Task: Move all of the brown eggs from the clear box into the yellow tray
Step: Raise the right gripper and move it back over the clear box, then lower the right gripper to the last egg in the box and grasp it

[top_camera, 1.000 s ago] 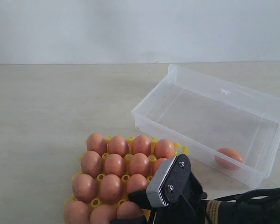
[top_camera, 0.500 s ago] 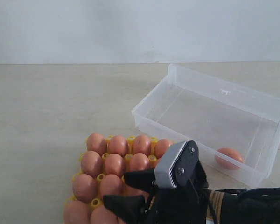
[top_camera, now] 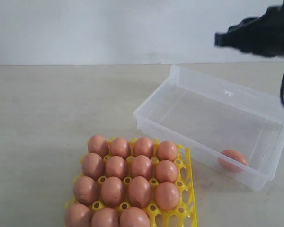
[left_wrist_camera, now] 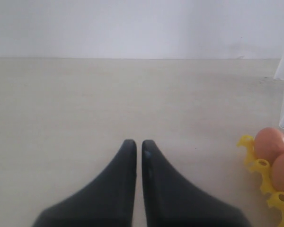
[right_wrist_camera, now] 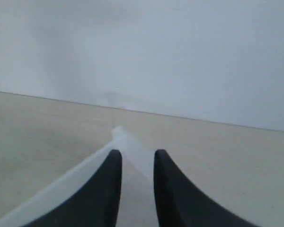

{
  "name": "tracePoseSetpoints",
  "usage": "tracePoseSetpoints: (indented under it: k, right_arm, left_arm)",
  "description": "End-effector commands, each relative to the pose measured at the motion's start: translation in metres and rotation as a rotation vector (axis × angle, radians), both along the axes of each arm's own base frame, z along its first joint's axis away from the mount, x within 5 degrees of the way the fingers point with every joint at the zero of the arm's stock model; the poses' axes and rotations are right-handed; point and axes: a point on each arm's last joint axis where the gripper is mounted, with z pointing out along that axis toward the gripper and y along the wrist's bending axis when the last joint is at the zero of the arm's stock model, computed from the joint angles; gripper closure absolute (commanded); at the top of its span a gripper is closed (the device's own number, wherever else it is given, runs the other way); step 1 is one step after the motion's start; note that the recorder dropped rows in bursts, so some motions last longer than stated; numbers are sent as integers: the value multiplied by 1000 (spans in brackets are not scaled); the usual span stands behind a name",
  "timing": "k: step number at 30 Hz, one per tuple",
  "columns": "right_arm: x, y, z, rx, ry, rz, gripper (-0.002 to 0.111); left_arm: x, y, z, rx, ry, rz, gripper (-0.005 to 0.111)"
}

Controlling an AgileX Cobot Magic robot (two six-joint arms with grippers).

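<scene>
Found fifteen smooth reddish-brown eggs (top_camera: pixel 139 190) seated in bright yellow plastic grid tray (top_camera: pixel 184 196), lone egg (top_camera: pixel 232 160) in corner of shallow transparent plastic box (top_camera: pixel 189 142). Saw right gripper (right_wrist_camera: pixel 135 153) high over box, narrowly parted, empty; left gripper (left_wrist_camera: pixel 135 143) closed, empty.

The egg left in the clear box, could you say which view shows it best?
The exterior view: the egg shows whole inside the clear box. The left wrist view shows other eggs in the yellow tray, not this one; the right wrist view only a blurred box corner.
</scene>
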Motion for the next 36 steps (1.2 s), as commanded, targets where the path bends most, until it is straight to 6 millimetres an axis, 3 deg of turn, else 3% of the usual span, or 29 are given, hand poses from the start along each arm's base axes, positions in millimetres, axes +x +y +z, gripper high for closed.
tracePoseSetpoints:
  k: [1,3,4,7,10,12,13,14,22,27,36]
  right_arm:
    - [21,-33,24,-47,494,98,89]
    - [19,-36,17,-87,845,213,89]
    - [25,-36,15,-86,910,228,89]
    - [41,-26,4,-71,930,282,89]
    - [50,-11,-18,-195,969,412,87]
    - [56,-4,-33,-230,1009,450,76]
    - [61,3,-49,-263,1052,473,60]
    - [63,4,-55,-283,1071,477,54]
    - [77,8,-113,-276,1229,501,55]
    - [76,10,-117,-234,1243,495,55]
    - [45,7,-150,-251,1383,571,55]
  left_arm:
    - [0,0,2,-12,-14,-2,103]
    - [0,0,2,-12,-14,-2,103]
    - [0,0,2,-12,-14,-2,103]
    - [0,0,2,-12,-14,-2,103]
    - [0,0,2,-12,-14,-2,103]
    - [0,0,2,-12,-14,-2,103]
    - [0,0,2,-12,-14,-2,103]
    - [0,0,2,-12,-14,-2,103]
    - [0,0,2,-12,-14,-2,103]
    - [0,0,2,-12,-14,-2,103]
    - [0,0,2,-12,-14,-2,103]
